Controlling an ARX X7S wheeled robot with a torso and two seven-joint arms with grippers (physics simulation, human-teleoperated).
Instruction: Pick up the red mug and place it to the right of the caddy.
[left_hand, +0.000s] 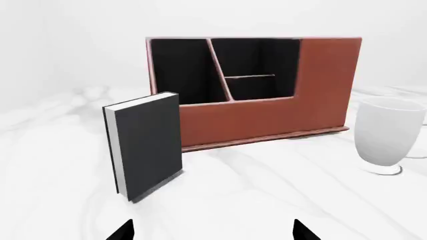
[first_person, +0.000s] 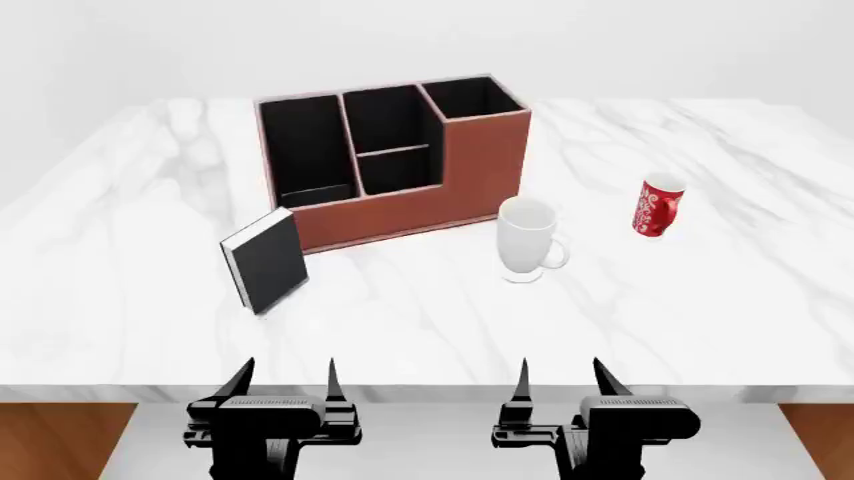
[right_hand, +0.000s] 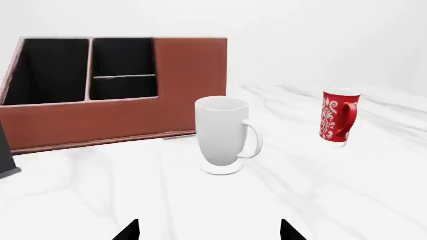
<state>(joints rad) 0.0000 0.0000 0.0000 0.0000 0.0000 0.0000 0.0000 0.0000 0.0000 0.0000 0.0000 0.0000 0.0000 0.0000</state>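
Observation:
The red mug (first_person: 657, 206) with a white scrolled pattern stands upright on the marble table, to the right of the caddy and of the white mug; it also shows in the right wrist view (right_hand: 339, 121). The reddish-brown caddy (first_person: 400, 190) with black compartments stands at the table's middle back, and shows in the left wrist view (left_hand: 267, 112) and the right wrist view (right_hand: 120, 117). My left gripper (first_person: 283, 380) and right gripper (first_person: 561, 378) are both open and empty at the table's near edge, well short of the mug.
A taller plain white footed mug (first_person: 529, 240) stands between caddy and red mug, also in the right wrist view (right_hand: 225, 135). A small black book (first_person: 267, 260) stands upright at the caddy's front left. The marble table (first_person: 694, 310) has its front edge just ahead of the grippers.

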